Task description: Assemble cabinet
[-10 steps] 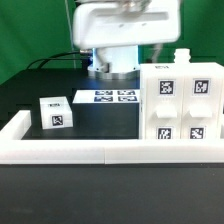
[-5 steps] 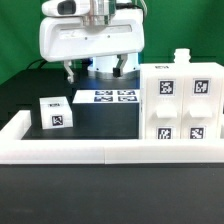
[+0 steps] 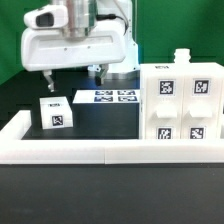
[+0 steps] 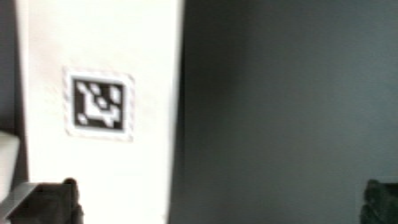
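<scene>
The cabinet body [image 3: 178, 105] is a large white block with several tags, standing at the exterior view's right. A small white cube part [image 3: 53, 113] with tags sits at the left, inside the wall. My gripper [image 3: 72, 76] hangs open and empty above the table, just behind and above the cube, touching nothing. In the wrist view the gripper [image 4: 215, 200] shows two dark fingertips [image 4: 54, 200] wide apart. A white surface with one tag [image 4: 100, 102] lies below one finger; I cannot tell which part it is.
The marker board [image 3: 108, 97] lies flat between the cube and the cabinet body. A long low white border wall [image 3: 100, 150] runs along the front and up the left side. A small white knob [image 3: 181, 56] sticks up on the cabinet body.
The gripper has moved to the exterior view's left and come lower, from above the marker board to near the small cube. The parts have not moved.
</scene>
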Controlling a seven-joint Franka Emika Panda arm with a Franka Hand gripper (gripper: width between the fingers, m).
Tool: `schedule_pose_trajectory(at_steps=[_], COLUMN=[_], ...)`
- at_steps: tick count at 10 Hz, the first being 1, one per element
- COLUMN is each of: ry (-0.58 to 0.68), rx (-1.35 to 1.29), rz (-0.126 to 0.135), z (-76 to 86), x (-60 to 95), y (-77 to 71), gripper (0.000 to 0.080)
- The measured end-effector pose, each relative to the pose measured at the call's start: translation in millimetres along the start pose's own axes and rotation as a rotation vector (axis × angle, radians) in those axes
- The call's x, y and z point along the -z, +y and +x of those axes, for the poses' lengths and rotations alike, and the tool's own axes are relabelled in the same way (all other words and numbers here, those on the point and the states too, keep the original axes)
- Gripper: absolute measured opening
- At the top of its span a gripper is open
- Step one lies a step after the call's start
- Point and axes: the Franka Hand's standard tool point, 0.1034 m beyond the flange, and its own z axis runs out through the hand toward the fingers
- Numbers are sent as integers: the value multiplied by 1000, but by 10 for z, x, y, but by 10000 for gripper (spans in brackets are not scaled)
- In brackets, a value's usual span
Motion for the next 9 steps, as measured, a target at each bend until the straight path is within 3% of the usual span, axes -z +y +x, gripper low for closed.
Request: schedule_pose_trajectory(at_steps=[3, 6, 9], ry=[-21, -19, -27], rx=[-5, 10, 22], rz=[0, -8, -10], z=[-69, -80, -137], x=[-129, -134, -256], y=[150, 316, 397], gripper=[797, 797, 797])
